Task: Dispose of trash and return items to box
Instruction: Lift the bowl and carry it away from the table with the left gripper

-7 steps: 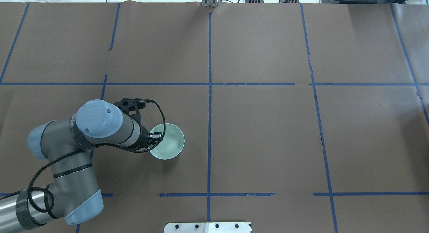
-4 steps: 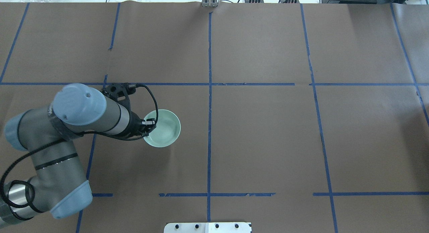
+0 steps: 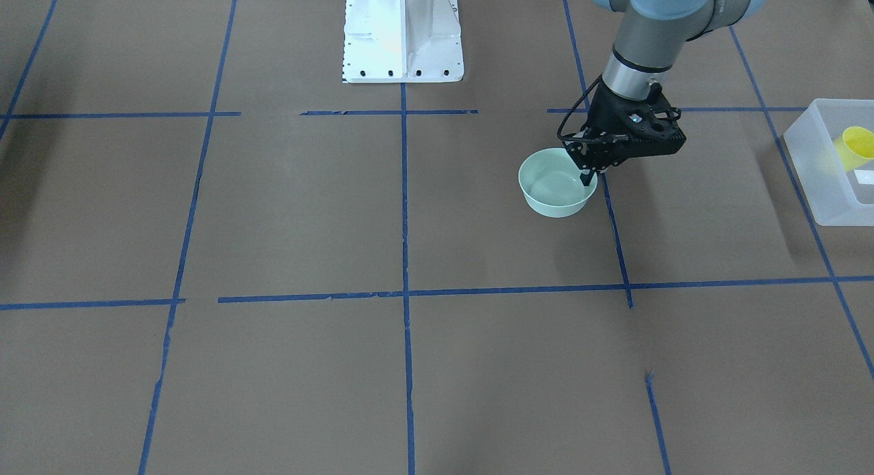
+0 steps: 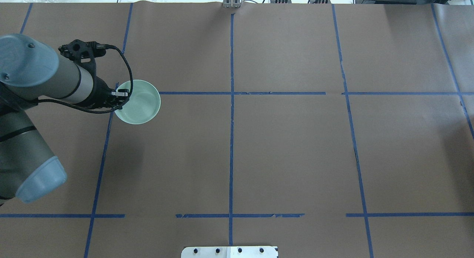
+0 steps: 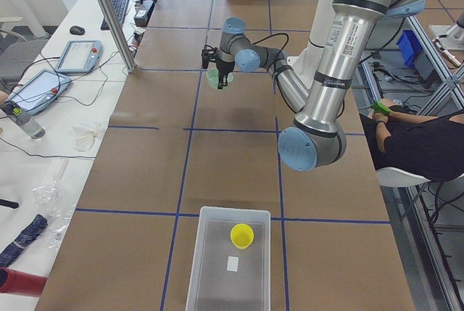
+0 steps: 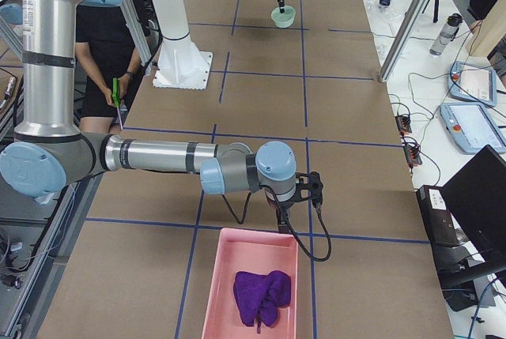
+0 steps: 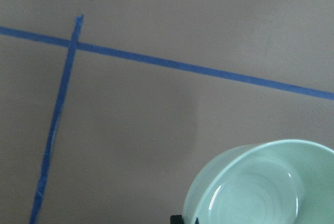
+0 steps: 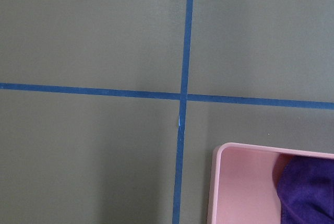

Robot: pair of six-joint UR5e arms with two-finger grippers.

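My left gripper [image 4: 123, 93] is shut on the left rim of the pale mint-green bowl [image 4: 140, 102] and holds it well above the table, one finger inside and one outside. The gripper [image 3: 588, 179] and bowl [image 3: 554, 186] also show in the front view, and the bowl [image 7: 266, 187] fills the left wrist view's lower right. The translucent box [image 3: 814, 178] stands at the table's left end with the yellow cup [image 3: 857, 147] inside it; the left side view shows the box [image 5: 217, 282] and cup [image 5: 242, 235] too. My right gripper [image 6: 285, 211] hovers at the pink tray's far edge; I cannot tell whether it is open.
A pink tray [image 6: 225, 291] holds a purple cloth [image 6: 261, 295] at the table's right end; the tray [image 8: 240, 187] and the cloth [image 8: 308, 187] also show in the right wrist view. Blue tape lines grid the brown table. The white robot base [image 3: 401, 31] stands at the near edge.
My left arm has carried the bowl away from the robot and toward the table's left end. The grip on the rim is unchanged.
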